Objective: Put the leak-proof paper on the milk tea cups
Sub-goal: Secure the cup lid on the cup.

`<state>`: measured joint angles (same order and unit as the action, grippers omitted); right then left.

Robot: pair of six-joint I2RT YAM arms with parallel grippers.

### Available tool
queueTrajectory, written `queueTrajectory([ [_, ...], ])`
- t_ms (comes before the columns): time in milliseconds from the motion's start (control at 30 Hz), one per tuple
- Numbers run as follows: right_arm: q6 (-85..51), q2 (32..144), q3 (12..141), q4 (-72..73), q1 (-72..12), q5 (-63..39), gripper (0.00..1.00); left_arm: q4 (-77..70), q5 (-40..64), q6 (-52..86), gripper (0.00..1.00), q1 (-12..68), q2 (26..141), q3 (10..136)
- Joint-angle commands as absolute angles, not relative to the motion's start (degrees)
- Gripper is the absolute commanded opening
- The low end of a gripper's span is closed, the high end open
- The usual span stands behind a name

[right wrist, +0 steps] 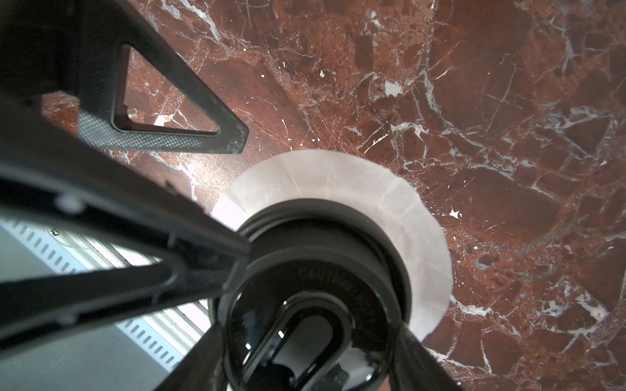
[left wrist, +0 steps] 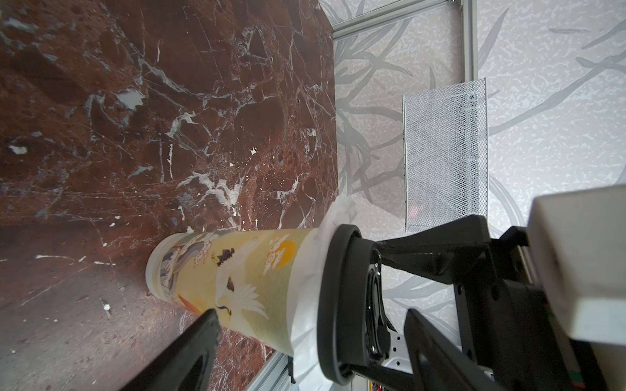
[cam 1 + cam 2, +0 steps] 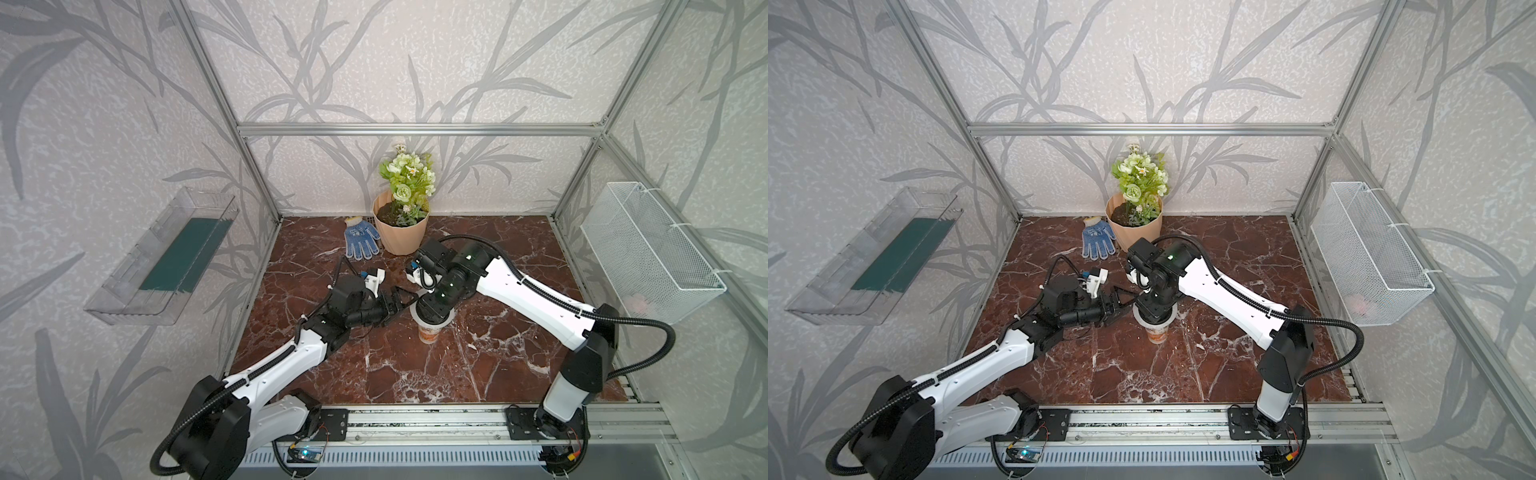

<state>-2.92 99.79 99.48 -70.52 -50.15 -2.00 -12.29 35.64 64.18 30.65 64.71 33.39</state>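
Red-brown marble table carries the milk tea cup, upright near its middle. The leak-proof paper lies over the cup's mouth. Its whitish rim sticks out all round and, in the left wrist view, droops down the cup wall. On top of the paper sits a black lid. The right gripper hangs over the cup from above, its jaws pinching the lid from two sides. The left gripper sits at the cup's 10 o'clock with jaws spread. One of its fingers stands near the paper's edge but apart from it. In the left wrist view a finger crosses in front of the cup wall; whether it touches I cannot tell. At the cup's 12 o'clock stands a peach flower pot, with a blue glove just beside it at 11 o'clock. A white wire basket hangs on the wall at 3 o'clock, and a clear tray at 9 o'clock.
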Motion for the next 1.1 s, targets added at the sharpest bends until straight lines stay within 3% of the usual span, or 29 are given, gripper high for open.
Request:
queueTrajectory([
  [0,-2.24,100.57,98.45,-71.12,-50.27,-3.25,0.67,-13.45,35.68,64.69,0.87,30.73,64.96,34.28],
  [1067,-1.50,103.64,94.70,-70.82,-50.13,-4.08,0.67,-13.53,37.41,64.25,0.87,30.76,66.91,34.27],
])
